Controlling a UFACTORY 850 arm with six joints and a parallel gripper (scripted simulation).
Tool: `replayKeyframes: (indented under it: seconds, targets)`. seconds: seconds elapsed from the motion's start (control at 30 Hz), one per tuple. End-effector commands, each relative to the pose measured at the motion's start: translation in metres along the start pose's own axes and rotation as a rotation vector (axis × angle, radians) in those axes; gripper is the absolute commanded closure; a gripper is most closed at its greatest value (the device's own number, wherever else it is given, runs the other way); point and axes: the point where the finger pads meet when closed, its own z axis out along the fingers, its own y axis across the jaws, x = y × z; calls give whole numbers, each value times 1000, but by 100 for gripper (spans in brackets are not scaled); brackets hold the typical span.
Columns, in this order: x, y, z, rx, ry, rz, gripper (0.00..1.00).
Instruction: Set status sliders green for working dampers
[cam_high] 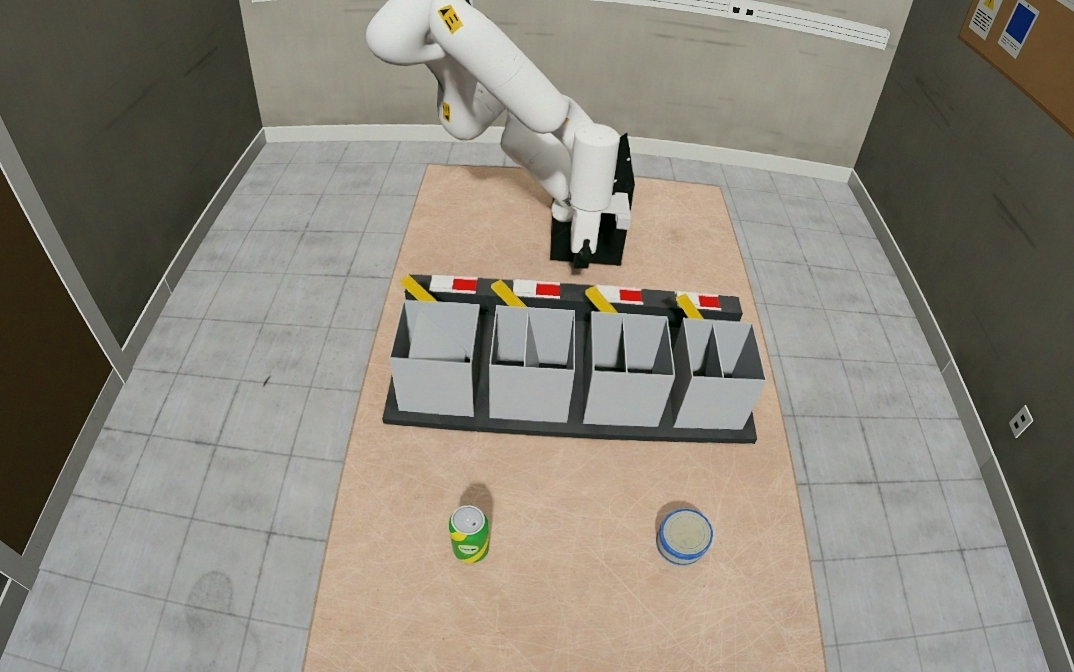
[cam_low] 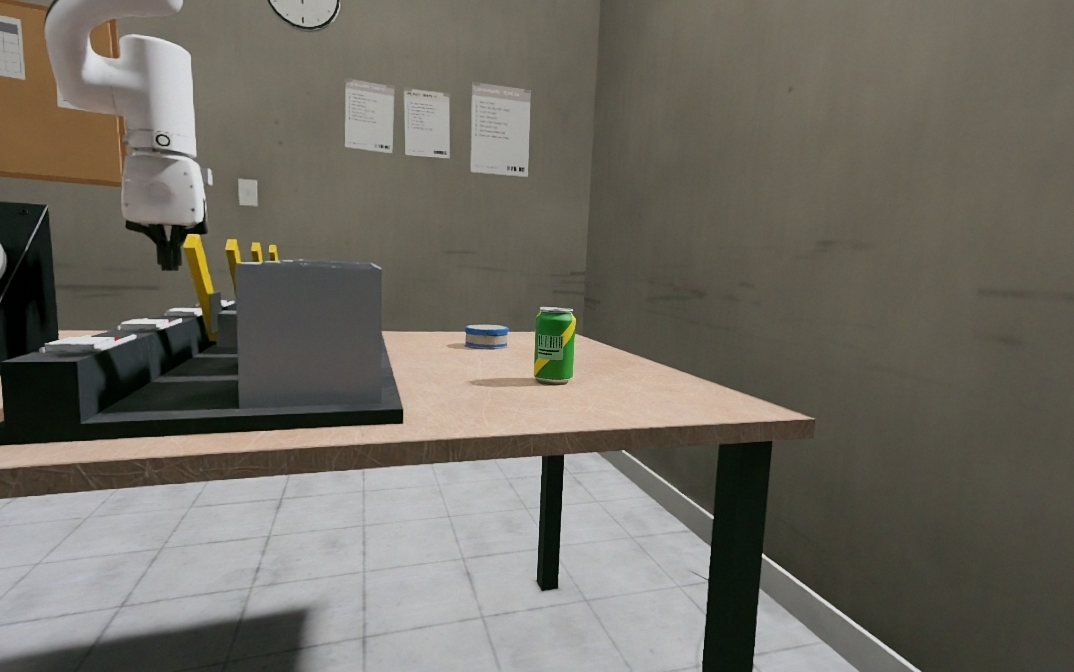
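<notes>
Four grey duct dampers stand in a row on a black base: first, second, third, fourth. Each has a yellow lever at its far left corner, for example the third damper's lever. Behind them a black rail carries four sliders, each with a white cover on the left and red showing on the right, for example the second and third. My gripper is shut and empty. It hangs above the rail, behind the gap between the second and third dampers; in the side view it sits at lever-top height.
A green soda can and a blue-rimmed round tin stand on the near part of the table. The black robot pedestal is right behind the gripper. The table edge runs close to the base's left end in the side view.
</notes>
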Motion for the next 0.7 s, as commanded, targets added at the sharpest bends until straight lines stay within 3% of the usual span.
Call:
replayKeyframes:
  seconds: [0.0, 0.1, 0.2, 0.23, 0.67]
  targets:
    - [-7, 1, -1, -1, 1, 0, 100]
    - [-47, 1, 0, -1, 1, 1, 100]
    - [-53, 1, 0, -1, 1, 0, 100]
    - [-75, 1, -1, -1, 2, 0, 100]
    - [-187, 2, 0, -1, 2, 0, 100]
